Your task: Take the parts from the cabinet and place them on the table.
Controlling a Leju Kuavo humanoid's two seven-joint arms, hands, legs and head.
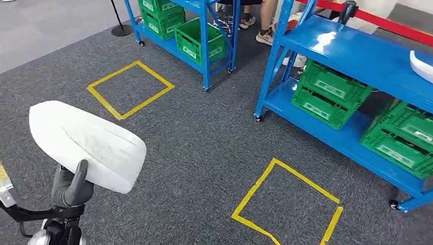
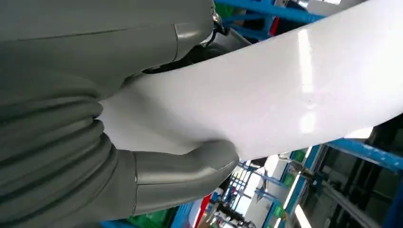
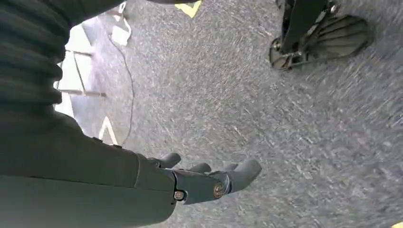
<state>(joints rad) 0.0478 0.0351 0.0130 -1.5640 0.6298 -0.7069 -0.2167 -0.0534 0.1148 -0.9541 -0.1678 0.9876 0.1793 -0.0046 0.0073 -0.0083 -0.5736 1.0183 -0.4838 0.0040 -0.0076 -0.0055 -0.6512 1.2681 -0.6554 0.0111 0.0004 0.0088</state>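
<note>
The left hand grasps the white part from beneath at near left, thumb pressed over its near edge onto its upper face; its long axis runs left to right. The blue shelving stands far right with another white piece on top. The right hand hangs empty over carpet, fingers seemingly loosely apart.

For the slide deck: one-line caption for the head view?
Left robot hand carries a white part over grey carpet away from blue racks.
</note>
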